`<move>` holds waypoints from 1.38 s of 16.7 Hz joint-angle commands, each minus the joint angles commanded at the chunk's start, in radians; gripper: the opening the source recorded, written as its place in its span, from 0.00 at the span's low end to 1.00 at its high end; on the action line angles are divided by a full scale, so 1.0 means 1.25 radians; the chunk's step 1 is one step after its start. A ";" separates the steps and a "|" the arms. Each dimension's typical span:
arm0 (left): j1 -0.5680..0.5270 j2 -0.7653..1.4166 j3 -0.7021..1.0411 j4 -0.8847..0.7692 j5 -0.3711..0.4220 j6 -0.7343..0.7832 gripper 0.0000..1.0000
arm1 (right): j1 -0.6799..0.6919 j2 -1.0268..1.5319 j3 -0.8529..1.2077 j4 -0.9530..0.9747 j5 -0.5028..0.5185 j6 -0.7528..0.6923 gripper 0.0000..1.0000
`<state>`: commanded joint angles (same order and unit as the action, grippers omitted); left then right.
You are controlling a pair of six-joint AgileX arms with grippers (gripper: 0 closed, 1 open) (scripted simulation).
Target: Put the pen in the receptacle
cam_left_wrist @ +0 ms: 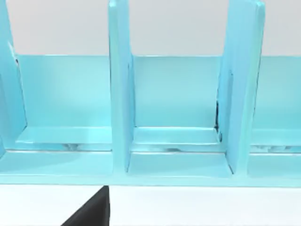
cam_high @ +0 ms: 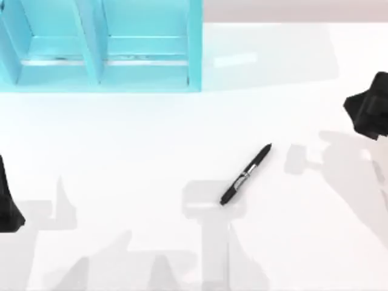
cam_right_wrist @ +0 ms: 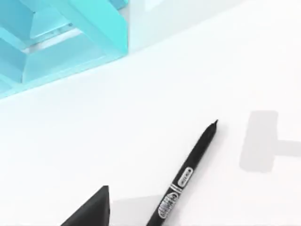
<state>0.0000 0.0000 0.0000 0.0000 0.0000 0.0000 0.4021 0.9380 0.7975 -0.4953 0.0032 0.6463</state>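
Near the middle of the white tabletop (cam_high: 151, 139) lies the pen (cam_high: 245, 174), slanted, well apart from the blue receptacle (cam_high: 145, 66). Whether either hand is spread, one cannot tell; both arms sit at the edges.

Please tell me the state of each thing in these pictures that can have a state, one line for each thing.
pen: lying flat on the table, diagonal, not held, outside the receptacle.
receptacle: standing at the table's far left, its visible compartments with nothing in them.
left pincer: at the table's left edge, away from the pen, holding nothing.
right pincer: at the table's right edge, apart from the pen, holding nothing.
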 joint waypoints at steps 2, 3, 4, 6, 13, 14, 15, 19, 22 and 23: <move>0.000 0.000 0.000 0.000 0.000 0.000 1.00 | 0.047 0.204 0.139 -0.097 -0.003 0.101 1.00; 0.000 0.000 0.000 0.000 0.000 0.000 1.00 | 0.066 0.302 0.206 -0.145 -0.005 0.149 1.00; 0.000 0.000 0.000 0.000 0.000 0.000 1.00 | 0.082 0.395 0.271 -0.191 -0.007 0.194 1.00; 0.000 0.000 0.000 0.000 0.000 0.000 1.00 | 0.105 0.560 0.393 -0.274 -0.011 0.273 1.00; 0.000 0.000 0.000 0.000 0.000 0.000 1.00 | 0.119 0.912 0.714 -0.457 -0.022 0.440 1.00; 0.000 0.000 0.000 0.000 0.000 0.000 1.00 | 0.117 0.937 0.738 -0.468 -0.023 0.450 1.00; 0.000 0.000 0.000 0.000 0.000 0.000 1.00 | 0.115 0.954 0.754 -0.476 -0.023 0.456 1.00; 0.000 0.000 0.000 0.000 0.000 0.000 1.00 | 0.114 0.962 0.762 -0.479 -0.023 0.459 1.00; 0.000 0.000 0.000 0.000 0.000 0.000 1.00 | 0.116 0.961 0.758 -0.475 -0.023 0.459 1.00; 0.000 0.000 0.000 0.000 0.000 0.000 1.00 | 0.116 0.968 0.751 -0.464 -0.023 0.460 1.00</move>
<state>0.0000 0.0000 0.0000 0.0000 0.0000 0.0000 0.5468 2.1475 1.7369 -1.0755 -0.0256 1.2208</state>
